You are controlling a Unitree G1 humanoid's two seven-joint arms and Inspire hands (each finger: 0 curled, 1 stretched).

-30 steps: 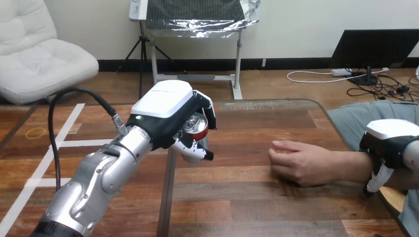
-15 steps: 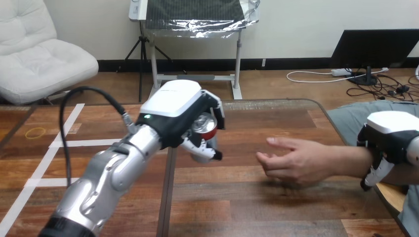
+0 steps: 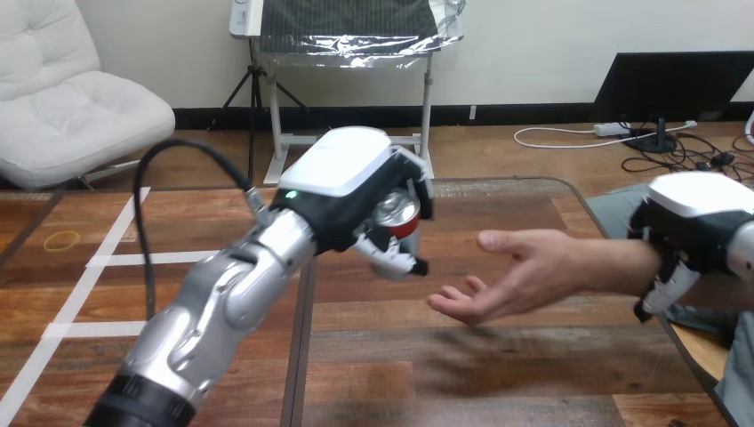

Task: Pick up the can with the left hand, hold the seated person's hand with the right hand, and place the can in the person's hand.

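Note:
My left hand (image 3: 351, 191) is held above the table's middle, fingers curled round a silver-grey can (image 3: 397, 216) with a red band near its top. The can tilts toward the right, a short gap from the person's hand (image 3: 498, 280). That hand hovers above the wooden table (image 3: 498, 374), palm up and fingers spread, with nothing in it. At the right edge my right hand (image 3: 689, 233) lies over the person's wrist, fingers curled down round its near side.
A seam (image 3: 300, 356) runs between two tabletops below my left arm. White tape lines (image 3: 116, 258) and a yellow rubber band (image 3: 62, 238) lie on the left tabletop. The table's rounded far right corner (image 3: 578, 191) is close to the person.
My left hand has carried the can up and to the right, toward the person. The person's hand has risen off the table and turned from a loose fist to an open palm; my right hand rose with the wrist.

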